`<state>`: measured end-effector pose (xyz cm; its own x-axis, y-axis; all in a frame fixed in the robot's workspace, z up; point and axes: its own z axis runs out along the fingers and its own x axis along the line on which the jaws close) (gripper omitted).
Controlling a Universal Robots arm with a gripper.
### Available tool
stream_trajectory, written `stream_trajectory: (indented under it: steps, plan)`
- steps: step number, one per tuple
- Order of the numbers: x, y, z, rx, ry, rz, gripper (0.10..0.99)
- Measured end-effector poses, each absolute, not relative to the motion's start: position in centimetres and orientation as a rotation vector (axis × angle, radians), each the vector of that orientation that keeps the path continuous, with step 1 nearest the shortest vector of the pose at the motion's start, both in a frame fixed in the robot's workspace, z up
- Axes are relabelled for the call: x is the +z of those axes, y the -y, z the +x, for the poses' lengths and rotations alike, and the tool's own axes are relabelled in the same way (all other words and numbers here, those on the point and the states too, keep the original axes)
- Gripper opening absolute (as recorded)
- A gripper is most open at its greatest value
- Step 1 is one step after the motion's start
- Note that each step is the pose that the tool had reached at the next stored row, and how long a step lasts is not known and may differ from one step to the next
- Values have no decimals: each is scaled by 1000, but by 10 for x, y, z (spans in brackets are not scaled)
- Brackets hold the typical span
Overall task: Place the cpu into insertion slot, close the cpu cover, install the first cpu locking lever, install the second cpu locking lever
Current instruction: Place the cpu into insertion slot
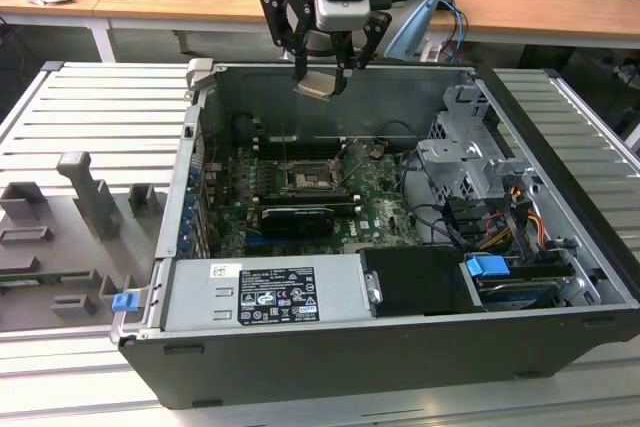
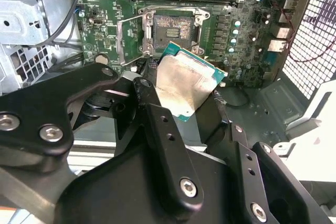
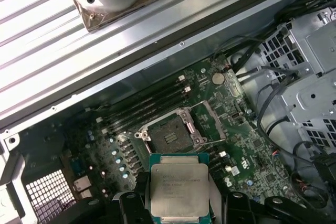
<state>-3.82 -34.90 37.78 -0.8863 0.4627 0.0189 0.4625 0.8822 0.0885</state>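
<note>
Holding the printed cpu (image 3: 179,188) above the insertion slot (image 3: 170,137).

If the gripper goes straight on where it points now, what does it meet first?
Probably the motherboard near the open insertion slot; the held cpu would touch first. Depth is unclear.

**Inspector A:** Any legible markings on site?

**Inspector B:** None legible. In the exterior view, a label (image 1: 275,294) sits on the grey power supply (image 1: 345,287). It carries dense print and small round marks, all too small to read.

**Inspector A:** And the cpu?

**Inspector B:** In the first wrist view, the cpu (image 3: 180,188) bears faint lines of print on its silvery face. The characters cannot be made out.
</note>
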Motion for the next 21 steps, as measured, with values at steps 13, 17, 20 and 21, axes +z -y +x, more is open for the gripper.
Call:
stream_trajectory:
  steps: [13,17,20,21]
  plan:
    - [378,349,-38,142,-3021,831,537]
    - [378,349,-38,142,-3014,855,537]
    - [378,349,-38,141,-3006,877,537]
    - [378,349,-38,141,-3005,882,537]
